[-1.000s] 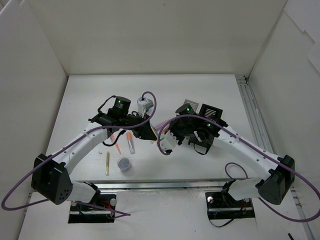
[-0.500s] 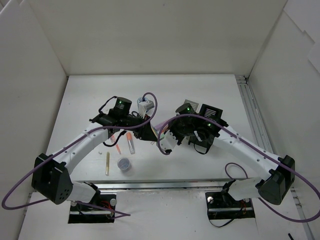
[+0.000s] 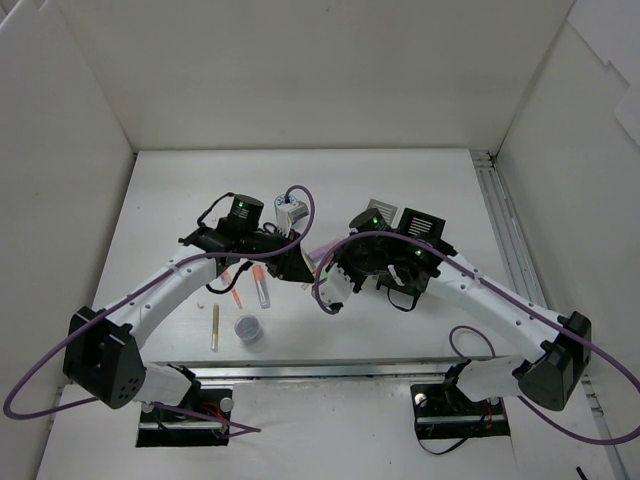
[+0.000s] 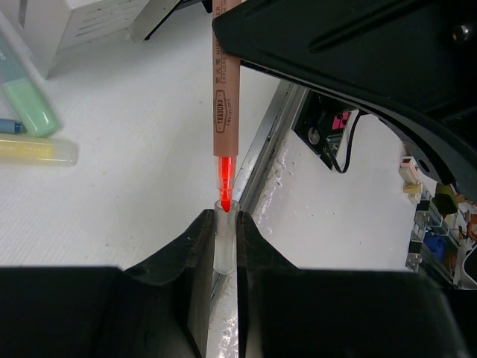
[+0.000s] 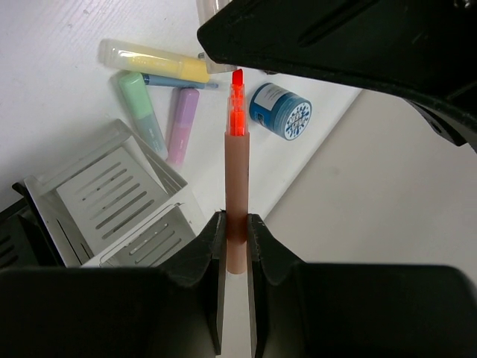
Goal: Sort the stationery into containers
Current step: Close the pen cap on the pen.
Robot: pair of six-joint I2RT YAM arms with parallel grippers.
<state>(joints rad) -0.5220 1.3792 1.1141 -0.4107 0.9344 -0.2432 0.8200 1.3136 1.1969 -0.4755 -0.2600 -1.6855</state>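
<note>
Orange marker (image 5: 236,179) | above the desk (image 3: 400,190), clamped in our right hand (image 5: 236,224) | tip has just reached the clear cap (image 4: 223,220) pinched in our left hand (image 4: 223,242) at 9 o'clock | capping, we judge, precedes sorting

Illumination is bright, diffuse and overhead; the white table (image 3: 400,180) shows only faint, soft shadows. In the wrist views, the left fingers (image 4: 171,298) and right fingers (image 5: 179,298) appear as dark, featureless, soft-focus masses.
</note>
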